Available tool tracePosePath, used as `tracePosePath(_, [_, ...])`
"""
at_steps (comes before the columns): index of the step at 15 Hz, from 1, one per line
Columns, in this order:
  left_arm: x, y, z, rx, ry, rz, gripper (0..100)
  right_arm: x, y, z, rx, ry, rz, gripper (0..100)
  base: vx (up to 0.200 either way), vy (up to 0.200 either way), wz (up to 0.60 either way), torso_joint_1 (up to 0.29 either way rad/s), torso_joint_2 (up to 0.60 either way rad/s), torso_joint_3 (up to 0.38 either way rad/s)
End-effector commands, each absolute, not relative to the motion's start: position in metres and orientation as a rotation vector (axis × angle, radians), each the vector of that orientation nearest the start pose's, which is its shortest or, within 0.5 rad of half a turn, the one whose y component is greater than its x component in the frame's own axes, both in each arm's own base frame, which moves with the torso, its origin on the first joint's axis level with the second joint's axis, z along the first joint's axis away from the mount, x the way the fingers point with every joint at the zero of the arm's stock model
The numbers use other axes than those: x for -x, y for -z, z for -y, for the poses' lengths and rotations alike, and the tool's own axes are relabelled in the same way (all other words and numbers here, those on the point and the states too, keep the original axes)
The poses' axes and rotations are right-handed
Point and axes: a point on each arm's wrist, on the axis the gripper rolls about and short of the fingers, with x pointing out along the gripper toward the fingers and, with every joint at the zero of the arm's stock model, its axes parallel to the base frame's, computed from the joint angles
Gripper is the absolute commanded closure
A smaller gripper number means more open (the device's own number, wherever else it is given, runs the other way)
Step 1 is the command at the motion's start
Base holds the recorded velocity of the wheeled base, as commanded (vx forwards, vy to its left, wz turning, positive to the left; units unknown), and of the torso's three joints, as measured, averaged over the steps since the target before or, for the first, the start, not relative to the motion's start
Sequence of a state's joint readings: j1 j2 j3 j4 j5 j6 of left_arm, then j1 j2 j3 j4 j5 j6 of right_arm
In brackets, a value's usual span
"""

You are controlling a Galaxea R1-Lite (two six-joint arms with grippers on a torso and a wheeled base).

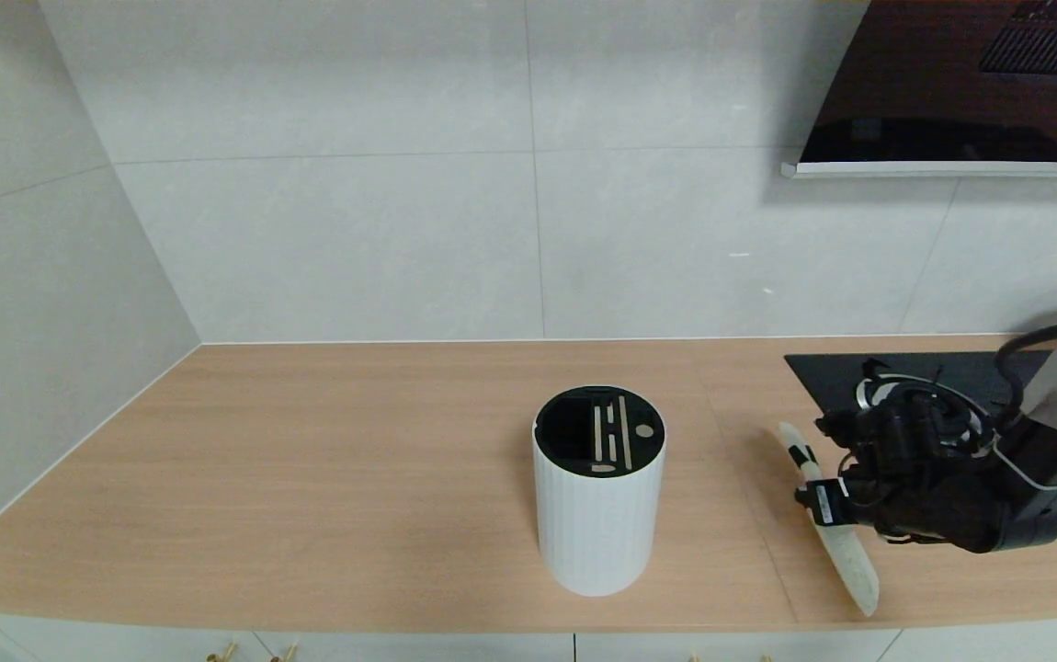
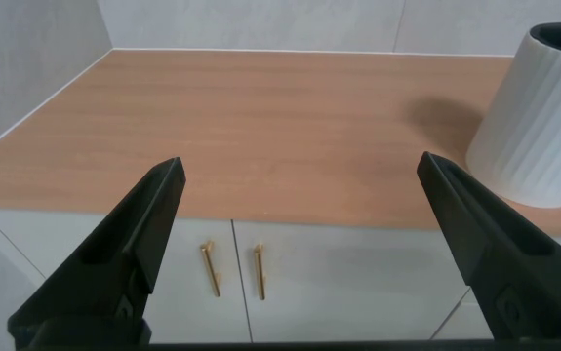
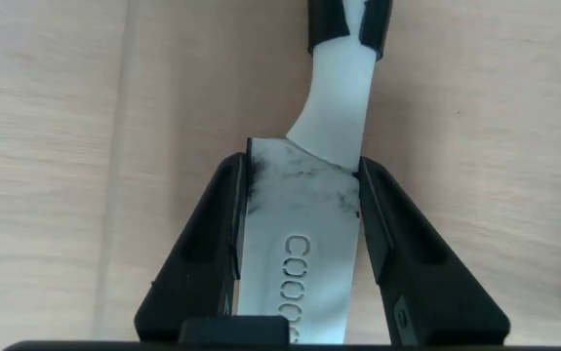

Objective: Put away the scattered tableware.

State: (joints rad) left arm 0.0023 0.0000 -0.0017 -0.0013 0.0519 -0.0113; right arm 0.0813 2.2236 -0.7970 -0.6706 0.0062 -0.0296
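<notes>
Firstly, far left: the left gripper [image 2: 300, 166] hangs in front of the light wooden countertop [image 1: 326, 478], off its front edge. Its two black fingers [image 2: 129, 249] are spread wide with nothing between them. Below them are pale cabinet doors [image 2: 358, 283] with slim gold bar handles [image 2: 211, 269].

Mid-counter: a white ribbed cylindrical holder [image 1: 596, 515] stands upright, well apart from both grippers. Its black top [image 1: 599, 430] has one large rectangular opening, several narrow slits and a small round hole. No tableware shows in the slots. In the left wrist view, the holder's ribbed side [image 2: 539, 117] sits near the counter's front edge.

Right of the holder: a long white knife with a black collar on its handle [image 1: 850, 561] lies at an angle. One end points toward the wall and the other reaches almost to the counter's front edge. I cannot tell whether it rests flat on the wood or sits just off it.

The right gripper [image 1: 824, 501] is at the knife's middle. The right wrist view shows its black fingers [image 3: 207, 263] pinching the blade, one on each side, just short of the collar. The blade [image 3: 304, 210] carries grey smudges where it is held.

Far right: a black glass cooktop [image 1: 914, 372] is set into the counter behind the right gripper. A dark range hood [image 1: 951, 92] is mounted above it on the grey tiled wall [image 1: 400, 184].
</notes>
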Motion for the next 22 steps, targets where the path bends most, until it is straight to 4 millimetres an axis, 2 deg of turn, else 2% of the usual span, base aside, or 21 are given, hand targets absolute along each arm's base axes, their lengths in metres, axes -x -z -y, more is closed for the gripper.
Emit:
tracePosePath(1, [0.023, -0.076, -0.001, 0.008, -0.055, 0.003, 0, -0.336, -0.066, -0.032, 0.054, -0.107, -0.603, 100, 0.0, 0.0, 0.0, 0.0, 0.0, 0.0])
tracePosePath(4, [0.023, -0.078, -0.001, -0.015, -0.052, 0.01, 0, -0.307, -0.119, -0.046, 0.061, -0.156, -0.457, 100, 0.0, 0.0, 0.0, 0.0, 0.0, 0.0])
tracePosePath(5, [0.026, -0.086, -0.001, -0.024, -0.042, 0.039, 0, -0.297, -0.134, -0.052, 0.065, -0.178, -0.417, 100, 0.0, 0.0, 0.0, 0.0, 0.0, 0.0])
tracePosePath(6, [0.032, -0.116, 0.001, -0.006, 0.07, 0.069, 0, -0.28, -0.157, -0.063, 0.072, -0.213, -0.356, 100, 0.0, 0.0, 0.0, 0.0, 0.0, 0.0])
tracePosePath(8, [0.025, -0.153, 0.003, 0.051, 0.3, -0.02, 0, -0.254, -0.18, -0.08, 0.094, -0.222, -0.313, 100, 0.0, 0.0, 0.0, 0.0, 0.0, 0.0])
tracePosePath(9, [0.014, -0.168, 0.005, 0.054, 0.377, -0.066, 0, -0.244, -0.19, -0.085, 0.096, -0.233, -0.284, 100, 0.0, 0.0, 0.0, 0.0, 0.0, 0.0])
tracePosePath(10, [-0.007, -0.197, 0.009, 0.063, 0.452, -0.12, 0, -0.233, -0.207, -0.098, 0.094, -0.28, -0.23, 100, 0.0, 0.0, 0.0, 0.0, 0.0, 0.0])
tracePosePath(11, [-0.023, -0.213, 0.011, 0.069, 0.49, -0.154, 0, -0.233, -0.218, -0.106, 0.091, -0.301, -0.205, 100, 0.0, 0.0, 0.0, 0.0, 0.0, 0.0])
tracePosePath(12, [-0.047, -0.238, 0.014, 0.075, 0.538, -0.178, 0, -0.234, -0.237, -0.12, 0.092, -0.324, -0.182, 100, 0.0, 0.0, 0.0, 0.0, 0.0, 0.0])
tracePosePath(13, [-0.067, -0.25, 0.017, 0.088, 0.548, -0.206, 0, -0.23, -0.248, -0.132, 0.096, -0.34, -0.178, 100, 0.0, 0.0, 0.0, 0.0, 0.0, 0.0])
tracePosePath(14, [-0.073, -0.252, 0.018, 0.092, 0.552, -0.213, 0, -0.228, -0.249, -0.134, 0.097, -0.342, -0.182, 100, 0.0, 0.0, 0.0, 0.0, 0.0, 0.0])
tracePosePath(15, [-0.091, -0.255, 0.025, 0.155, 0.601, -0.233, 0, -0.211, -0.244, -0.15, 0.052, -0.385, -0.208, 100, 0.0, 0.0, 0.0, 0.0, 0.0, 0.0])
tracePosePath(17, [-0.114, -0.264, 0.041, 0.269, 0.695, -0.225, 0, -0.201, -0.237, -0.171, 0.048, -0.424, -0.242, 100, 0.0, 0.0, 0.0, 0.0, 0.0, 0.0])
tracePosePath(18, [-0.136, -0.271, 0.055, 0.351, 0.746, -0.222, 0, -0.197, -0.233, -0.185, 0.057, -0.458, -0.256, 100, 0.0, 0.0, 0.0, 0.0, 0.0, 0.0])
tracePosePath(20, [-0.162, -0.272, 0.075, 0.454, 0.8, -0.26, 0, -0.184, -0.226, -0.201, 0.021, -0.519, -0.292, 100, 0.0, 0.0, 0.0, 0.0, 0.0, 0.0])
tracePosePath(22, [-0.173, -0.269, 0.083, 0.524, 0.812, -0.285, 0, -0.172, -0.228, -0.212, -0.013, -0.564, -0.296, 100, 0.0, 0.0, 0.0, 0.0, 0.0, 0.0])
